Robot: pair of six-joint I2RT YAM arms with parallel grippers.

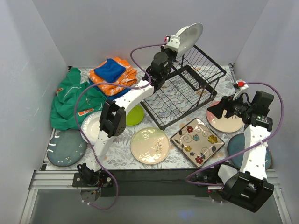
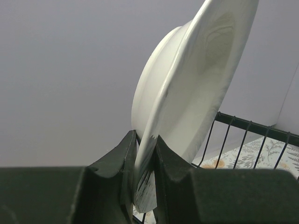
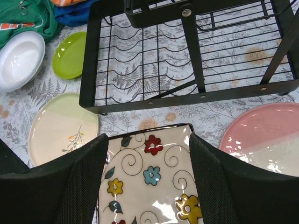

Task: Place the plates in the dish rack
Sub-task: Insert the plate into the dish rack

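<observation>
Plate (image 1: 190, 36) high in outstretched left gripper (image 1: 174, 43)

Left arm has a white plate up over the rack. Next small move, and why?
Probably lower the left gripper so the white plate comes down on edge toward the dish rack. The plate is pinched by its rim, upright, above the rack's raised section and in no slot yet.

Eight plates are showing: two white plates (image 1: 188, 38), two dark teal plates (image 1: 65, 147), one lime green plate (image 1: 136, 115), one cream floral plate (image 1: 149, 145), one pink-and-cream plate (image 1: 229, 123), one square flowered plate (image 1: 197, 141); one dish rack (image 1: 174, 99) is standing; three cloths are lying: orange cloth (image 1: 122, 77), blue cloth (image 1: 110, 70), green cloth (image 1: 70, 95).
</observation>
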